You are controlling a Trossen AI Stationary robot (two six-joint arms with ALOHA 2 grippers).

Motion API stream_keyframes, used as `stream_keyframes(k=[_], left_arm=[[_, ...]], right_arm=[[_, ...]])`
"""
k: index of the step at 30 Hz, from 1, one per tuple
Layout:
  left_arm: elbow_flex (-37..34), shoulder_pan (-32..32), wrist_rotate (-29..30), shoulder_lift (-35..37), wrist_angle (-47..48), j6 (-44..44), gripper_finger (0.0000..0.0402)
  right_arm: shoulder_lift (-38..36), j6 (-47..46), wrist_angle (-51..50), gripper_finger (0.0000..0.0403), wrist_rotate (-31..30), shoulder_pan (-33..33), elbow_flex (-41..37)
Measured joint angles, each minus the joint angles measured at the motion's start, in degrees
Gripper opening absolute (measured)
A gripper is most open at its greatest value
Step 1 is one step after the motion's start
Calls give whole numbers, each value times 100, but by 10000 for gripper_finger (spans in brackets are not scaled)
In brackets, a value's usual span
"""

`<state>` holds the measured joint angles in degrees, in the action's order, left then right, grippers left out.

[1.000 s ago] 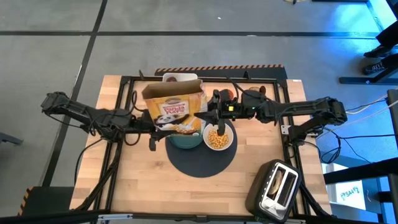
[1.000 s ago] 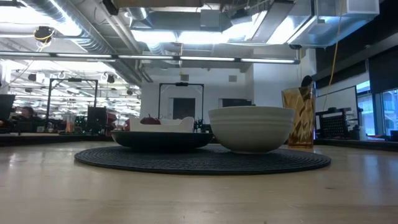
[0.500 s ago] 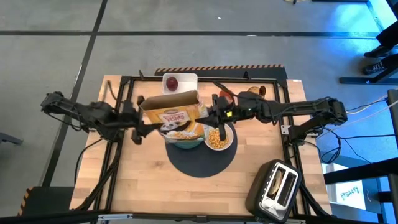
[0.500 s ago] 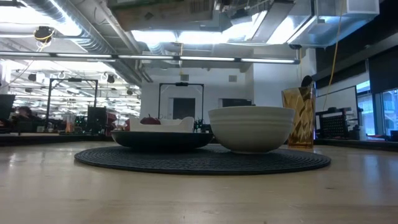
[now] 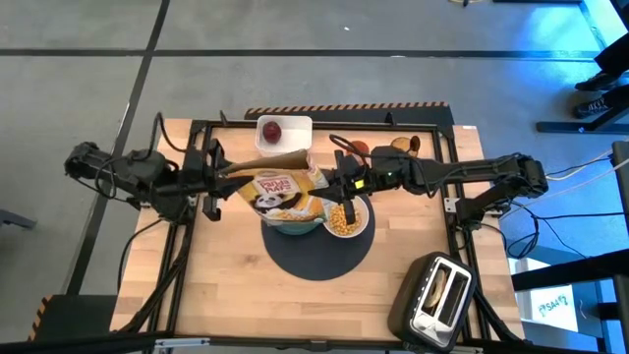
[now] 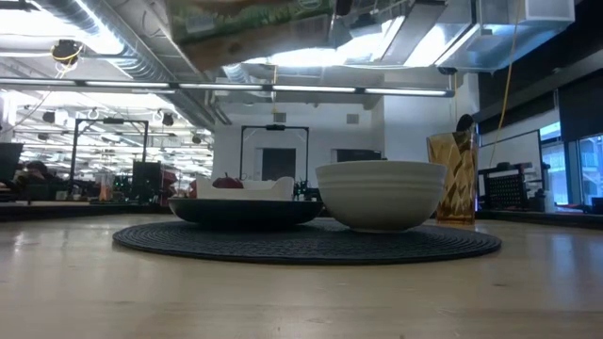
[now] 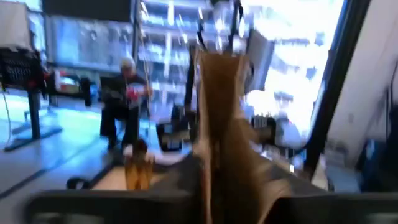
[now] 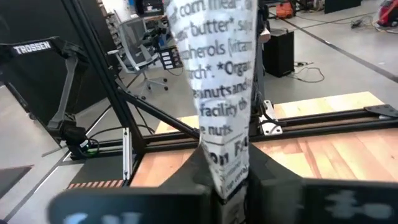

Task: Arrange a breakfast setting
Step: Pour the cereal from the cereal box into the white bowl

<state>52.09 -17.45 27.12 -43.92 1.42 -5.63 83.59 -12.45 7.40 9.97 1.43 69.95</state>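
A yellow-green cereal box (image 5: 283, 185) hangs in the air over the teal plate (image 5: 291, 226) and the white bowl (image 5: 344, 218), which holds yellow cereal. Plate and bowl stand on the dark round mat (image 5: 319, 254). In the low view the box (image 6: 250, 21) shows at the top, above the plate (image 6: 245, 211) and bowl (image 6: 381, 193). My left gripper (image 5: 218, 177) is shut on the box's left end. My right gripper (image 5: 334, 185) is shut on its right end. A red fruit (image 5: 271, 130) lies in a white tray at the far edge. My left gripper pinches a brown cardboard edge (image 7: 214, 143) at the box's left end between its two fingers, coming level from the table's left. The box is lifted clear of the plate. My right gripper pinches a printed panel (image 8: 229, 163) at the box's right end, seen edge-on between the fingers, coming level from the table's right. The box hangs clear above the bowl.
A silver-and-black toaster (image 5: 435, 295) stands at the near right corner. An amber cup (image 6: 453, 177) stands behind the bowl on the right. Small items (image 5: 403, 145) lie at the far right. A black frame (image 5: 197, 133) borders the table.
My left gripper has gone toward the table's left and far edges, drawing the box's left end with it. The box has turned and tipped from standing over the bowl to lying flatter and lower, its printed face up. My right gripper has closed on the box and come down a little.
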Motion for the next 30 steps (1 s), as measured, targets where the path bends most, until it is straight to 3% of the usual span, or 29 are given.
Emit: stream_keyframes(k=[1,3,8,13,18,30], left_arm=[[103,2,-104,0,369,-13,38],[343,2,-417,4,1155,-158,14],[790,-226,-1523,46,2870,-163,3],[789,-664,-2624,100,3566,-221,2],[551,-1206,-3126,59,3881,-154,2],[-399,-2538,-3137,63,3676,-328,2]], right_arm=[[0,-51,2,49,-84,6,0],[-19,-59,40,85,-159,7,0],[-106,-113,251,175,-201,11,2],[-300,-142,450,232,-578,7,11],[-526,-500,75,244,-1044,7,11],[-632,-892,-299,245,-2283,456,11]])
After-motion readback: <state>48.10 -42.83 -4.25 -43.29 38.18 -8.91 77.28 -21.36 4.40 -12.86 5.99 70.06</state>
